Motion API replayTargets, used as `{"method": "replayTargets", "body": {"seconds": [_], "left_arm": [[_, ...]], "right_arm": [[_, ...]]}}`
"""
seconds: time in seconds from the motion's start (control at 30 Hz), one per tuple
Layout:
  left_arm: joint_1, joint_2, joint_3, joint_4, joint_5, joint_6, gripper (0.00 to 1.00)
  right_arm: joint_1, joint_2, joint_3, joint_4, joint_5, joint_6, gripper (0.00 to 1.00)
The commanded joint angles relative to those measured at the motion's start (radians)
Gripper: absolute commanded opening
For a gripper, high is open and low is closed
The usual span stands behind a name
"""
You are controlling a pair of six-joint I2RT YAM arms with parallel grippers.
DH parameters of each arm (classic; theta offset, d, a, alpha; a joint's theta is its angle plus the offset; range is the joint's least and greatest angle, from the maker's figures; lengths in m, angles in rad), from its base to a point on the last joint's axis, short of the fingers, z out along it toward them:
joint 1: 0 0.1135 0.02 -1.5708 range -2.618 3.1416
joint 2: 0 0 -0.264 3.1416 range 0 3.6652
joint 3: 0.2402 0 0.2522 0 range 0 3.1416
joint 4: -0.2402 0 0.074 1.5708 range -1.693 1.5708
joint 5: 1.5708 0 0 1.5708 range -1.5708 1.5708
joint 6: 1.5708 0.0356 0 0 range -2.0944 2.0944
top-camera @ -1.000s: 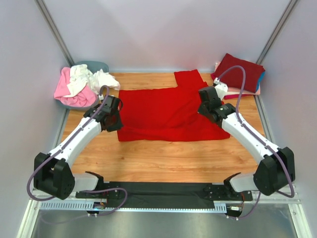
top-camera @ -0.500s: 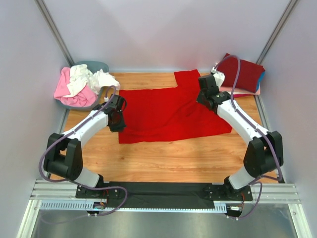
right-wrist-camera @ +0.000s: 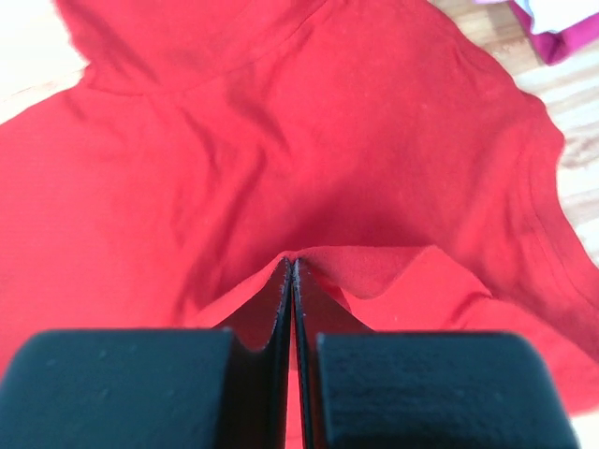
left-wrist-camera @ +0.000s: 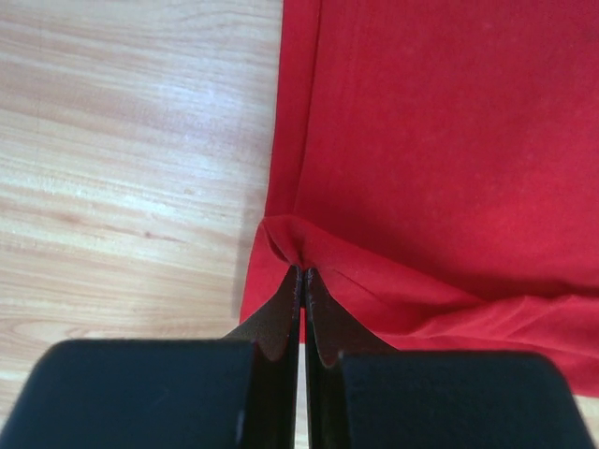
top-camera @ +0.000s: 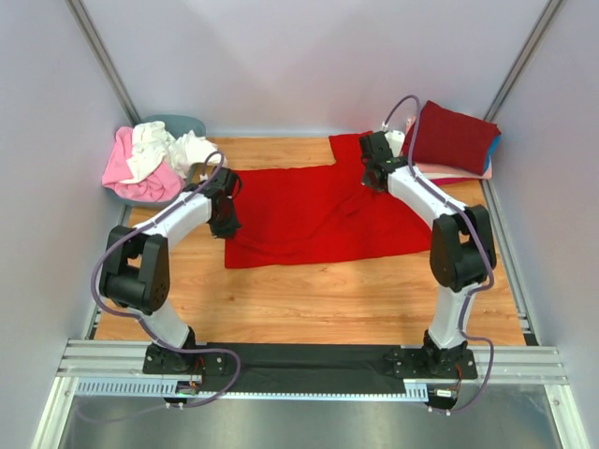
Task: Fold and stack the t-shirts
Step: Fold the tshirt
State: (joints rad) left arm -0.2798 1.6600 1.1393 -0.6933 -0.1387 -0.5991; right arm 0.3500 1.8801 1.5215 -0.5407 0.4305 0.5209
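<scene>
At the middle of the wooden table (top-camera: 309,299) the bright red t-shirt (top-camera: 318,210) lies spread flat. The left gripper (left-wrist-camera: 301,276) is clamped on a pinch of its edge toward the table's left side. The right gripper (right-wrist-camera: 292,267) is clamped on a raised fold toward the table's far right. The cloth looks light, limp and quick to wrinkle, so hems and corners seem the best holds. At the table's far right corner sits a folded stack (top-camera: 454,138), dark red on top. At its far left corner a grey tub (top-camera: 182,124) holds pink and white shirts (top-camera: 150,159). The tabletop is smooth, and pale walls (top-camera: 281,56) close it in.
</scene>
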Motion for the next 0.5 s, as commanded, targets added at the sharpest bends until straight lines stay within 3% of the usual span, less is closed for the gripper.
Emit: {"method": "replayTargets", "body": {"seconds": [0.0,0.13,0.23,0.27,0.3,0.33,0.37,0.4,0.47], "left_arm": [[0.011,0.03,0.048,0.005,0.014,0.019,0.0],[0.013,0.07,0.076,-0.006,0.022,0.028,0.09],[0.011,0.046,0.076,-0.029,0.033,0.016,0.23],[0.007,-0.009,0.03,-0.012,0.046,0.01,0.4],[-0.001,-0.041,-0.001,0.007,0.071,-0.008,0.48],[-0.024,-0.078,-0.031,0.03,0.07,-0.017,0.58],[-0.039,-0.142,-0.08,0.034,0.065,-0.025,0.82],[-0.05,-0.17,-0.099,0.032,0.06,-0.037,0.88],[-0.065,-0.247,-0.15,0.02,0.062,-0.05,0.9]], "right_arm": [[-0.014,0.085,0.115,-0.002,0.065,-0.033,0.0],[-0.031,0.175,0.222,-0.067,0.111,-0.027,0.02],[-0.048,0.244,0.328,-0.119,0.135,-0.032,0.41],[-0.06,0.282,0.36,-0.172,0.143,-0.029,0.59],[-0.066,0.301,0.393,-0.201,0.151,-0.027,0.9],[-0.074,0.318,0.475,-0.24,0.174,-0.015,0.98],[-0.086,0.336,0.503,-0.298,0.175,-0.013,1.0],[-0.092,0.333,0.52,-0.315,0.171,-0.012,1.0],[-0.106,0.268,0.473,-0.318,0.151,0.001,1.0]]}}
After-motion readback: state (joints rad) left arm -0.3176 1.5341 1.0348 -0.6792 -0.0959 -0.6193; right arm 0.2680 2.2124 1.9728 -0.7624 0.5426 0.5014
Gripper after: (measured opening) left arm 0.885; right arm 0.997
